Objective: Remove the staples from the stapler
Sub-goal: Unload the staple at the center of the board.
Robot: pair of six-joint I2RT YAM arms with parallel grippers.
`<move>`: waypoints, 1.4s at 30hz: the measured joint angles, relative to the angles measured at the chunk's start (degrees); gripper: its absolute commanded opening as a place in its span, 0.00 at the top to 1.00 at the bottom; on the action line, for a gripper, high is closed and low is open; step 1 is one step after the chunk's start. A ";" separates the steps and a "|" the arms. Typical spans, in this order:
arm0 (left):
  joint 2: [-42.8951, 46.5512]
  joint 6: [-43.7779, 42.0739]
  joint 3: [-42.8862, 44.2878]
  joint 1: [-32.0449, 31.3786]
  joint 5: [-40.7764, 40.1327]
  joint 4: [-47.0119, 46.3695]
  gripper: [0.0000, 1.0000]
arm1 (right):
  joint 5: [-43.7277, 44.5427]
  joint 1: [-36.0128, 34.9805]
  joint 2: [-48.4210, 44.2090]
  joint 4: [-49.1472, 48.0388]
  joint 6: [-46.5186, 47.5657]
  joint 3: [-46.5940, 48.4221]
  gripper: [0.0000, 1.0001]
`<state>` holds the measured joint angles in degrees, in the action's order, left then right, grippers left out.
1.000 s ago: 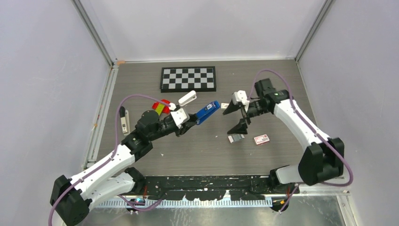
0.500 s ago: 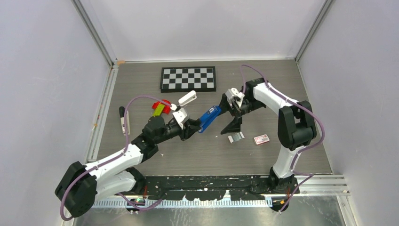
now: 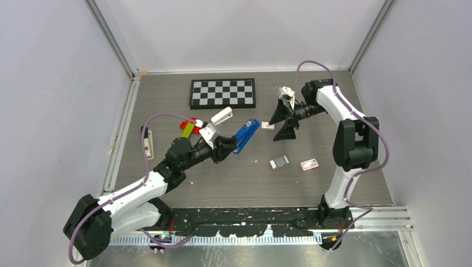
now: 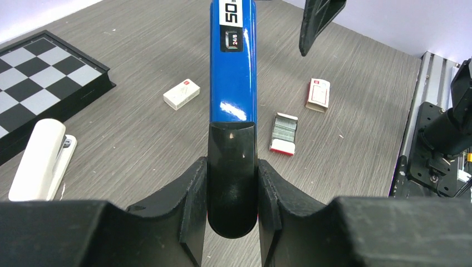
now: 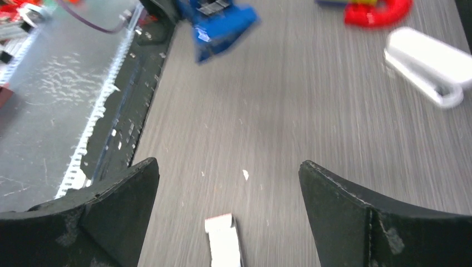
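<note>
Now my left gripper (image 4: 232, 169) is clamped on the black tail of the blue stapler (image 4: 232, 83). It holds the stapler above the table (image 4: 139, 139), nose pointing toward my right gripper (image 3: 283, 119), which hangs wide open, near the nose but not touching it. Gripped only at its tail, the stapler could twist or slip free and fall if my right gripper pushes the nose off-centre.
</note>
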<state>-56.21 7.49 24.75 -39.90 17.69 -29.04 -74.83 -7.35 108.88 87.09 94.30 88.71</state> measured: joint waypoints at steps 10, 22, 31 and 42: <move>1.79 1.60 0.00 0.00 -0.35 -0.59 1.00 | 8.61 2.62 -13.70 -13.66 -18.21 -1.16 0.00; 1.79 7.30 -0.07 0.00 -0.44 -6.73 1.00 | -7.96 -7.67 -0.50 0.52 7.65 -4.90 0.00; 1.53 10.38 -0.04 0.02 -0.70 -9.16 1.00 | -7.93 -4.44 -0.48 1.90 3.21 4.66 0.00; 0.92 11.96 1.29 0.02 -1.29 -10.19 1.00 | 13.00 -1.36 -14.62 -25.94 -33.83 -5.66 0.00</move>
<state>-55.29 19.44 26.04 -39.88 16.40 -39.22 -61.82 -8.71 94.26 61.14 60.47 83.05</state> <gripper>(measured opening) 0.344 0.995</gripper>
